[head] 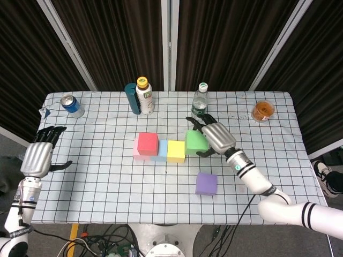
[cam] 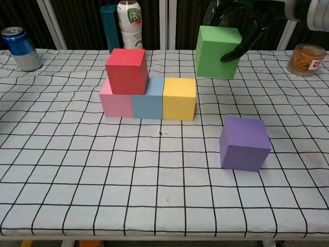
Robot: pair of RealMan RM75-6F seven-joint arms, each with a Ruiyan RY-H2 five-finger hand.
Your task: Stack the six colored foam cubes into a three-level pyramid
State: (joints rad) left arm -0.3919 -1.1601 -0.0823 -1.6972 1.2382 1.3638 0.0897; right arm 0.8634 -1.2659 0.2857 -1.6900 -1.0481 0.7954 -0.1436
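right hand (head: 215, 137) fingers clamp the green cube (cam: 218, 51), hiding the water bottle (head: 200, 101); left hand (head: 37, 156) fingers apart at 9 o'clock.

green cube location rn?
The green cube is held off the table in the right hand, just right of and above the yellow cube, in front of the water bottle.
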